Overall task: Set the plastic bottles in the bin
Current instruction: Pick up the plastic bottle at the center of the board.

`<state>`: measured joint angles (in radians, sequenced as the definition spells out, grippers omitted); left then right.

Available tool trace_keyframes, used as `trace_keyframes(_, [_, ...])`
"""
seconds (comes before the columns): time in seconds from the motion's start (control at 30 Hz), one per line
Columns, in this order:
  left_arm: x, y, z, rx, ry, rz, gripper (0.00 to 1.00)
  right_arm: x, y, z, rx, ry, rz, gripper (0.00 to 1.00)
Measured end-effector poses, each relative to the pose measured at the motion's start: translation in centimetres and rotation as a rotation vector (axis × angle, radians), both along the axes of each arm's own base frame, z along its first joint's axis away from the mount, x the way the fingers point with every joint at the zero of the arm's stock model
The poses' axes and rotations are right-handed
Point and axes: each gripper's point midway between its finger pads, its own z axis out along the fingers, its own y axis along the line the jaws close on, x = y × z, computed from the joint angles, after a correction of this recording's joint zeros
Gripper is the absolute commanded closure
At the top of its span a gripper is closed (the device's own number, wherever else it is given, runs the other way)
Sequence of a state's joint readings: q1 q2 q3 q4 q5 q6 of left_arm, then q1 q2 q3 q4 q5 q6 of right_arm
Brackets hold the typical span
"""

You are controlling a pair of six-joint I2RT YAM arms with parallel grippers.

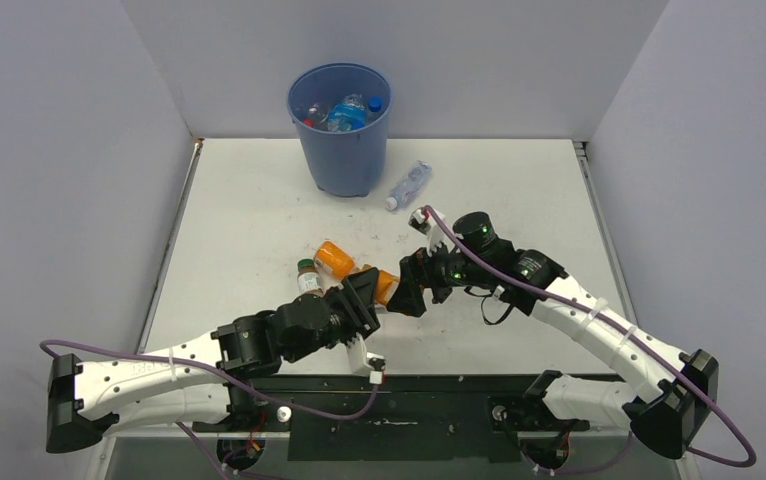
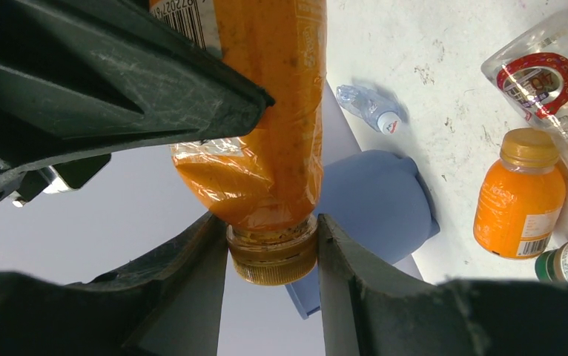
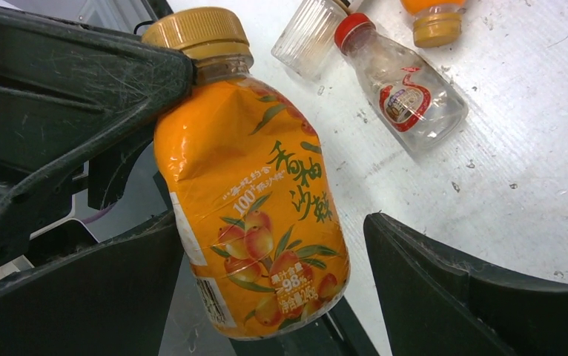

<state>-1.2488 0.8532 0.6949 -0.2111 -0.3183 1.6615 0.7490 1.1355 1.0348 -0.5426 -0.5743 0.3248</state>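
Inspector: Where the top camera looks down on the table (image 1: 259,220), what stands at the far side?

Recorder: The bin (image 1: 344,165), upright, with several bottles (image 1: 344,112) inside. 1 clear bottle (image 1: 408,185) lies on the table just beside it, to its right.

Inspector: And the arms?

Recorder: Both meet near the table's middle. 1 orange bottle (image 1: 387,286) sits between the left gripper (image 1: 371,292) and the right gripper (image 1: 409,290). A second orange bottle (image 1: 335,259) rests just beyond them, with a green-capped bottle (image 1: 307,277) next to it. From this view alone I cannot tell which fingers grip.

Inspector: The left wrist view?

Recorder: The left gripper's 2 fingers (image 2: 185,304) press on either side of the orange bottle's cap, pinching it. A finger of the right gripper crosses the bottle's body. Beyond are the bin, the clear bottle beside it, the second orange bottle, and a red-labelled bottle (image 2: 540,78) near that one.

Inspector: The right wrist view?

Recorder: The right gripper's fingers (image 3: 474,297) are spread around the orange bottle's labelled body. 1 finger lies close against it, while the other stands apart with bare table showing in the gap. A finger of the left gripper sits against the neck, just under the cap. The bottle is off the table, well apart from the bin.
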Motion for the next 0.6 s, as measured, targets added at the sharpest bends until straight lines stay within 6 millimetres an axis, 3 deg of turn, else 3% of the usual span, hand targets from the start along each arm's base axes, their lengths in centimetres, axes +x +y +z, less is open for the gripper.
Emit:
trace_keyframes(0.13, [0.0, 0.0, 0.4, -0.002, -0.004, 0.002, 1.00, -0.3, 0.2, -0.3, 0.010, 0.012, 0.019, 0.46])
trace_keyframes(0.23, [0.1, 0.2, 0.1, 0.011, -0.001, 0.009, 0.96, -0.6, 0.3, -0.8, 0.014, 0.028, 0.026, 0.57])
trace_keyframes(0.33, [0.1, 0.2, -0.1, 0.014, 0.006, 0.013, 0.53, -0.7, 0.4, -0.8, 0.029, 0.030, 0.032, 0.60])
trace_keyframes(0.37, [0.1, 0.2, -0.1, 0.009, 0.010, 0.015, 0.14, -0.8, 0.4, -0.8, 0.033, 0.027, 0.031, 0.61])
trace_keyframes(0.4, [0.1, 0.2, -0.1, -0.001, 0.017, 0.018, 0.02, -0.8, 0.4, -0.6, 0.040, 0.018, 0.029, 0.62])
trace_keyframes(0.53, [0.0, -0.3, 1.4, -0.151, 0.082, 0.042, 0.04, -0.6, -0.4, 1.0, 0.087, -0.066, -0.010, 0.65])
trace_keyframes(0.6, [0.0, -0.4, 2.6, -0.266, 0.129, 0.060, 0.04, -0.6, -1.3, 3.3, 0.149, -0.167, -0.051, 0.65])
